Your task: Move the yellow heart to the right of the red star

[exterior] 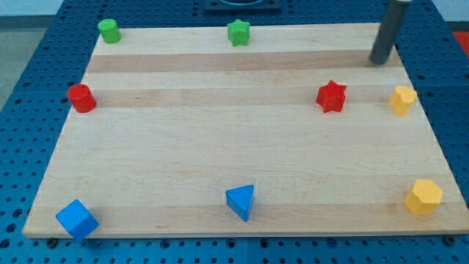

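The red star point(331, 96) lies on the wooden board at the view's right, in the upper half. The yellow heart point(402, 100) lies to the star's right, near the board's right edge, with a gap between them. My tip point(379, 61) is the lower end of the dark rod at the view's top right. It stands above and slightly left of the yellow heart, and up and to the right of the red star. It touches neither block.
A yellow hexagon point(423, 196) sits at the bottom right corner. A blue triangle point(241, 202) and a blue cube point(76, 218) lie along the bottom edge. A red cylinder point(81, 97) sits at the left, a green cylinder point(109, 31) and green star point(238, 32) at the top.
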`<state>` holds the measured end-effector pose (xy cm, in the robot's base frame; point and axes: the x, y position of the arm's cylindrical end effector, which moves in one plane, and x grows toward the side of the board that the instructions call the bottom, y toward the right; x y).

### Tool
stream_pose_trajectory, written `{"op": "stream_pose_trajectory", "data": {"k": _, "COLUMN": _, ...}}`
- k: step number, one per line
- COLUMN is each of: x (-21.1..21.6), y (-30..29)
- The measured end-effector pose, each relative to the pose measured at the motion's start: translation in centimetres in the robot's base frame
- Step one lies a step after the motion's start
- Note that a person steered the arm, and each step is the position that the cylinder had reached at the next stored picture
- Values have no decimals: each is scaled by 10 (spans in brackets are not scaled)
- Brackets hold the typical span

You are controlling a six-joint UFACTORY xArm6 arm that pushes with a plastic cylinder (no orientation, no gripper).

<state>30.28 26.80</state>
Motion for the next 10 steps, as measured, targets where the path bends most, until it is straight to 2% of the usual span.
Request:
{"op": "stream_pose_trajectory", "data": {"k": 1, "x": 0, "y": 54}}
{"op": "stream_pose_trajectory", "data": {"k": 2, "x": 4, "y": 77}}
{"op": "stream_pose_trajectory", "data": {"k": 3, "x": 15, "y": 77}}
{"op": "stream_pose_trajectory", "data": {"k": 5, "x": 68, "y": 76}}
{"op": "stream_pose_trajectory", "data": {"k": 7, "x": 112, "y": 48}}
{"op": "stream_pose_trajectory", "data": {"k": 9, "x": 110, "y": -25}}
{"op": "stream_pose_trajectory", "data": {"k": 10, "x": 110, "y": -40}}
